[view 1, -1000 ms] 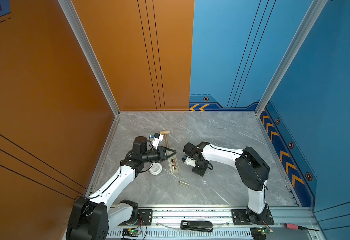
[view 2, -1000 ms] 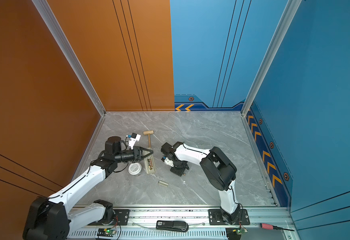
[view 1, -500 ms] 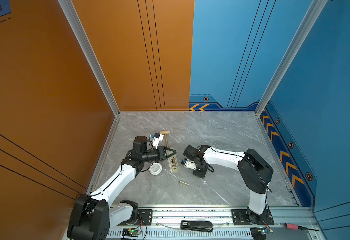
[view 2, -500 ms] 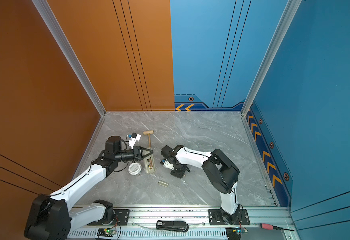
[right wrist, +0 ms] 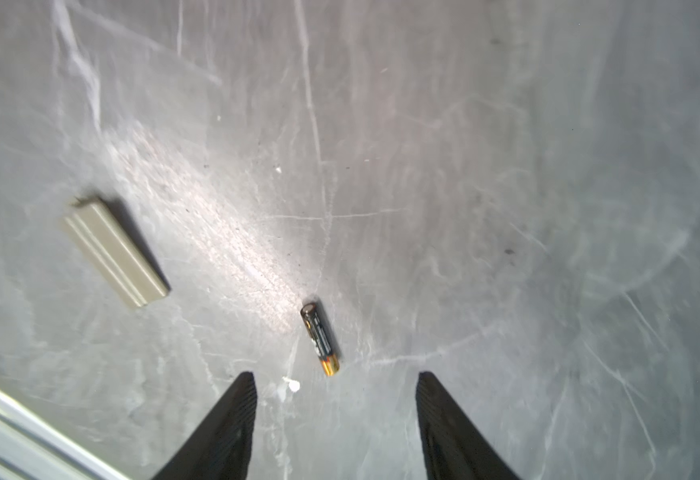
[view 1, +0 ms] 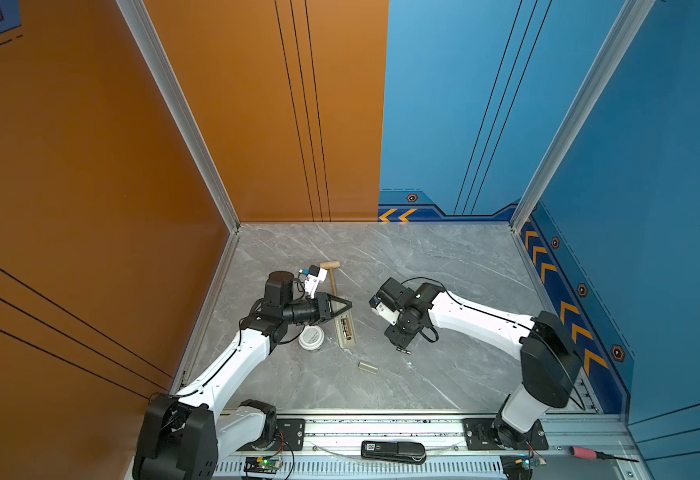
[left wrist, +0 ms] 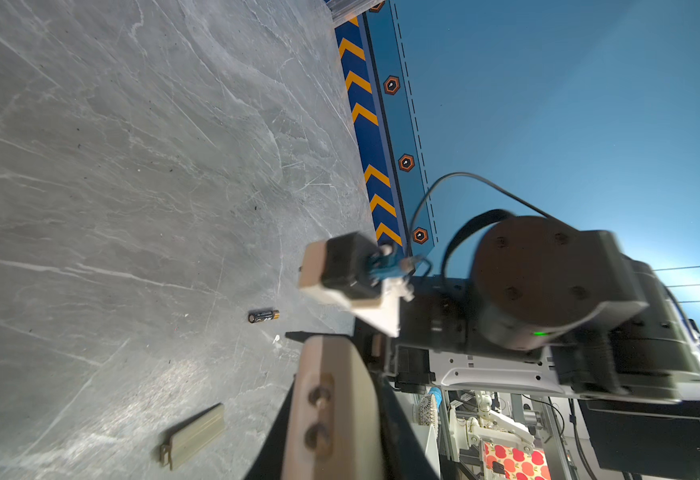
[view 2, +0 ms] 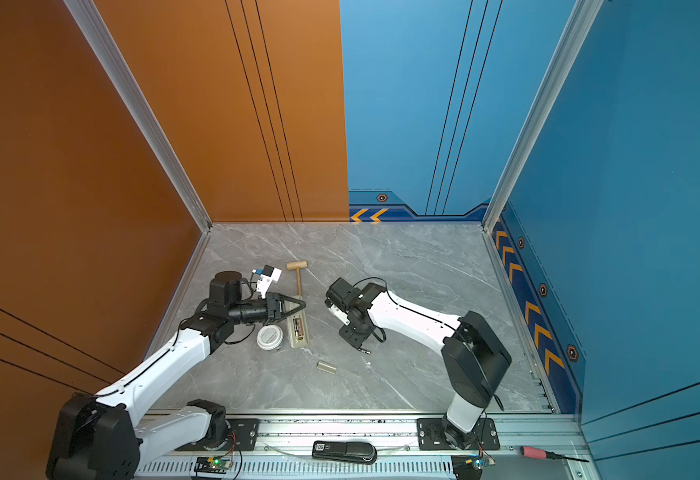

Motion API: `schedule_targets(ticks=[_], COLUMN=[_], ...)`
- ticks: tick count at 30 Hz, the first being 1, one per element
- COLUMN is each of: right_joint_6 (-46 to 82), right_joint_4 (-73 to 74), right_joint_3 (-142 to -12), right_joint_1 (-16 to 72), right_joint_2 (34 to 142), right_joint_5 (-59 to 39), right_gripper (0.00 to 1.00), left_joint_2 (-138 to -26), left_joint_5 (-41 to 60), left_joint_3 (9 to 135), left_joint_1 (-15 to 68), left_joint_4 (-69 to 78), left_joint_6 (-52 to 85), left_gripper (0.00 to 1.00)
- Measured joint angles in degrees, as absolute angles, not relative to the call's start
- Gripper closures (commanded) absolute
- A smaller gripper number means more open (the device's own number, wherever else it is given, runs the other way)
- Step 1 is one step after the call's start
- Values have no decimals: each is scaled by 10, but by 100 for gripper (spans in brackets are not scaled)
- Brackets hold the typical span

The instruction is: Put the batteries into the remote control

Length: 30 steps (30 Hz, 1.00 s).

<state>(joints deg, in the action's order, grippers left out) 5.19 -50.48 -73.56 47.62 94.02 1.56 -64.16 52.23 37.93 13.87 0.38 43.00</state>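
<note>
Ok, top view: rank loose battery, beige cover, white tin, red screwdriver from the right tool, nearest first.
1. Loose battery, at the right tool's tips.
2. Beige cover, front-left.
3. White tin, beside the remote.
4. Red screwdriver, front rail, far right.

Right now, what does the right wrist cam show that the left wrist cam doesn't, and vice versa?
Right wrist only: a clear look at the right gripper, jaws open, pointing at the table with the battery just ahead of their tips.
Left wrist only: the right arm seen from outside with its wrist camera, and the blue wall with orange chevrons along its base.
Both: that one battery lying flat on the grey table, and the beige cover piece lying apart from it.
</note>
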Motion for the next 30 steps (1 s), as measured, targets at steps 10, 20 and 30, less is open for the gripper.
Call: schedule_targets(ticks=[10,20,30], right_joint_6=[530,906,1054], right_joint_4=[-528,-452,-401], right_joint_3=[-706,-657,-626], right_joint_1=[340,424,458], right_joint_2=[848,832,893], right_joint_5=[-109,-118,-92], right_gripper=[0,4,31], left_joint_2=[-608,-556,-539], left_joint_5=[463,424,415], left_joint_3=[403,410,412], left_joint_1=[157,176,176], left_joint_4=[-85,-157,-188], left_joint_6=[339,268,235], left_gripper=[100,100,100])
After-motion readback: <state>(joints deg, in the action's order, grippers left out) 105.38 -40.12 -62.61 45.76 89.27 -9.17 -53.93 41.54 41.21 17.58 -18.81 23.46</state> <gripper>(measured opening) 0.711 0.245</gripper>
